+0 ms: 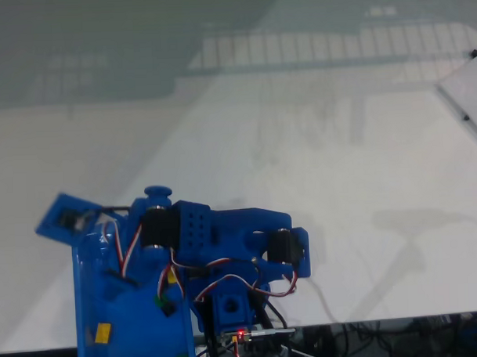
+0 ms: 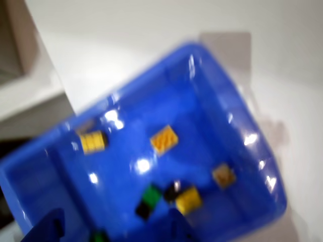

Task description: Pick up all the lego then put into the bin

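Note:
In the blurred wrist view I look down into the glossy blue bin (image 2: 237, 146). Several lego bricks lie on its floor: yellow ones (image 2: 164, 139) (image 2: 92, 141) (image 2: 189, 198), a green one (image 2: 150, 193) and a black one (image 2: 144, 209). My gripper (image 2: 113, 233) hangs above the bin's near side, open, with its two blue fingertips (image 2: 48, 227) at the bottom edge and nothing held between them. In the fixed view the blue arm (image 1: 225, 234) is folded over the bin (image 1: 134, 339) at the lower left, where a yellow brick (image 1: 101, 333) shows.
The white table (image 1: 300, 161) stretches up and right of the arm. A white sheet or board (image 1: 465, 100) lies at the right edge. Cables and a circuit board with a red light (image 1: 242, 333) sit at the arm's base, by the table's front edge.

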Motion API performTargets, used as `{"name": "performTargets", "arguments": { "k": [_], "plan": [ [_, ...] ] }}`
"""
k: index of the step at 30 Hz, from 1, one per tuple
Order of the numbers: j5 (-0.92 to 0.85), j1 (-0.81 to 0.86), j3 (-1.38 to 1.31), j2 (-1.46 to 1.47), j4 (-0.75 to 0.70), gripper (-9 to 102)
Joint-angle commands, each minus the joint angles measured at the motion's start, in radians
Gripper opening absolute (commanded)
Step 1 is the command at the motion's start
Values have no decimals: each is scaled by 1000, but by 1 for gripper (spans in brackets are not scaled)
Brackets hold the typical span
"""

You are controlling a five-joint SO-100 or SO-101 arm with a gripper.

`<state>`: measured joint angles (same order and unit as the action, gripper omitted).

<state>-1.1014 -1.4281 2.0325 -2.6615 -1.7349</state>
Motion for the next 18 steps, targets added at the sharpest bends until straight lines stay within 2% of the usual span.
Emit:
{"name": "performTargets", "arguments": {
  "k": [1, 6, 10, 13, 18],
  "plan": [
    [-37, 311, -57, 18, 152, 24],
    [-100, 827, -34, 107, 380, 3],
    [-189, 1135, 138, 74, 566, 0],
    [-247, 1269, 253, 48, 620, 0],
    [-319, 1367, 428, -66, 637, 0]
  ]
}}
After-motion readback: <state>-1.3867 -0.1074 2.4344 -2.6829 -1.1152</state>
